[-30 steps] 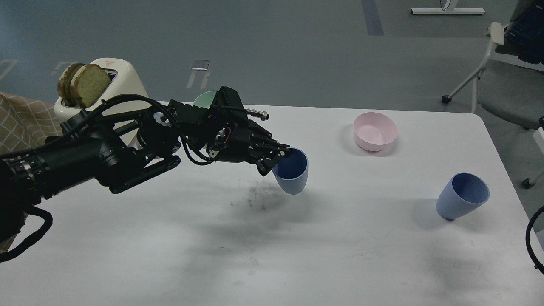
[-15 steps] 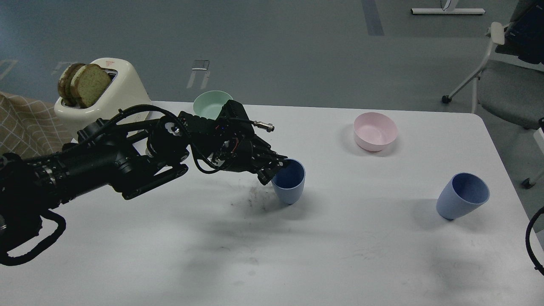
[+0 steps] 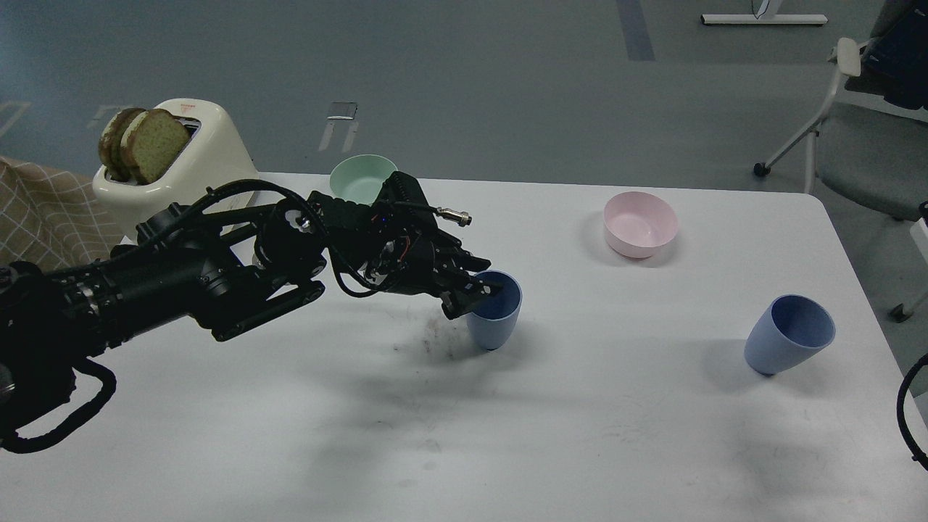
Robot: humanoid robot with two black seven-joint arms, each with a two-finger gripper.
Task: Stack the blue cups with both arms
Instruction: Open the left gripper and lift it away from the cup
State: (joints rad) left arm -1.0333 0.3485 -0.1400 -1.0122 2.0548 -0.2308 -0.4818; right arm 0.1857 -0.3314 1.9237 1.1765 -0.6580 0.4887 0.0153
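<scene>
Nearest to me, the white table (image 3: 290, 435) showed bare surface with a dark smudge (image 3: 438, 341) of scuff marks toward its middle. Just past that smudge stood one blue cup (image 3: 500, 326), upright on its narrow base with its mouth open upward. The left arm (image 3: 181, 279), black and looped with cable, reached in from about nine o'clock, and the left gripper (image 3: 475, 290) sat at the cup's near-left rim, one finger over the lip into the dark inside and the other against the outer wall, so the claw looked clamped on that rim. Over at roughly three o'clock from it, well apart, the second blue cup (image 3: 789, 335) rested on the table, upright with its mouth facing up. Only a loop of black cable (image 3: 906, 406) showed at the right edge, and the right claw itself was out of sight. Farther back, at about one o'clock from the held cup, a pink bowl (image 3: 641, 225) sat upright. Behind the arm's wrist, around eleven o'clock, a mint-green bowl (image 3: 359, 177) peeked out at the table's far edge. Beyond that, at ten o'clock, a cream toaster (image 3: 196, 163) held two slices of bread (image 3: 145, 145) standing up out of its slots.
</scene>
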